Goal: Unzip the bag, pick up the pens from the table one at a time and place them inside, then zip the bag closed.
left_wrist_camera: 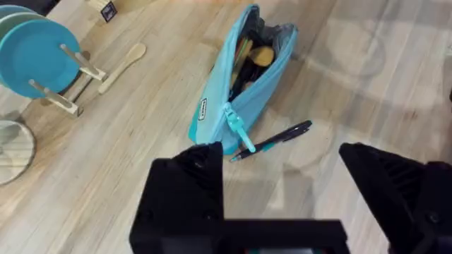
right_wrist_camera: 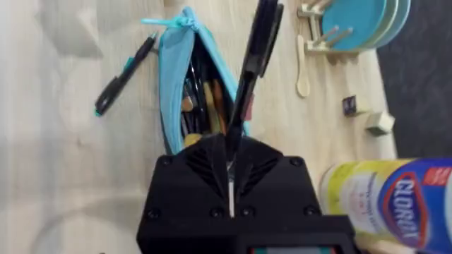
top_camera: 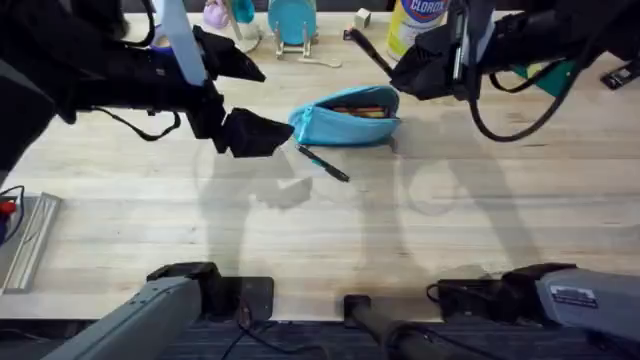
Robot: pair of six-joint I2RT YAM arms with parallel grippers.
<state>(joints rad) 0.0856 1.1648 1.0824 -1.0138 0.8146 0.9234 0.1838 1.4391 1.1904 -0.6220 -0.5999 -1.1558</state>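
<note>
You have the bag (top_camera: 347, 117) already unzipped on the table (top_camera: 300, 230), and your right gripper (right_wrist_camera: 247, 77) is clamped on one pen (right_wrist_camera: 256, 49) above its mouth. The second pen (top_camera: 323, 163) lies just beside the bag, so it and the zipping are left. Your left gripper (left_wrist_camera: 282, 183) hangs near it, fingers apart; the pale plank surface carries plates (left_wrist_camera: 39, 60) in a rack and a Clorox bottle (right_wrist_camera: 395, 204).

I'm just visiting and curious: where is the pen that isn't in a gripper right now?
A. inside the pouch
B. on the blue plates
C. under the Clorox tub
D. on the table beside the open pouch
D: the pen lies on the table just beside the unzipped bag, near its zipper pull.
</note>
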